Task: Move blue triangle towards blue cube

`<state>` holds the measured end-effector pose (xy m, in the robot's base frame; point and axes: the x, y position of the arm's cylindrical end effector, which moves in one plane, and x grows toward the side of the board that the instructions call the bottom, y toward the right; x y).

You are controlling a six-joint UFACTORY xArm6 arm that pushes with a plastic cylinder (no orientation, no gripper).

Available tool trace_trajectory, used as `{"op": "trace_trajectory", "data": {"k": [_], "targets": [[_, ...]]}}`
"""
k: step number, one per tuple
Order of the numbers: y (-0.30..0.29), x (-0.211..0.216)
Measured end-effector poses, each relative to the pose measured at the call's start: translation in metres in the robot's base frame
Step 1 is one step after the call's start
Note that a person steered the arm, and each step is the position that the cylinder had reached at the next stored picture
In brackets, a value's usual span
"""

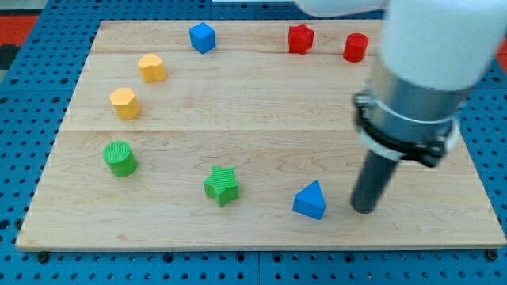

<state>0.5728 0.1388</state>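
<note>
The blue triangle [310, 200] lies on the wooden board near the view's bottom, right of centre. The blue cube [202, 37] sits at the view's top, left of centre, far from the triangle. My tip [364, 209] rests on the board just to the right of the blue triangle, a small gap apart from it. The rod hangs from the large white and grey arm body at the view's upper right.
A green star [221, 185] lies left of the triangle. A green cylinder [120, 158] is at the left. Two yellow blocks [124, 103] [151, 67] sit at the upper left. A red star [300, 38] and a red cylinder [356, 47] sit at the top right.
</note>
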Motion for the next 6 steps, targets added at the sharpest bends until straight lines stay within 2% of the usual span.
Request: {"op": "trace_trajectory", "data": {"k": [1,2,4,6], "targets": [[-0.045,0.011],[-0.057,0.024],[-0.139,-0.054],[-0.195,-0.139]]}}
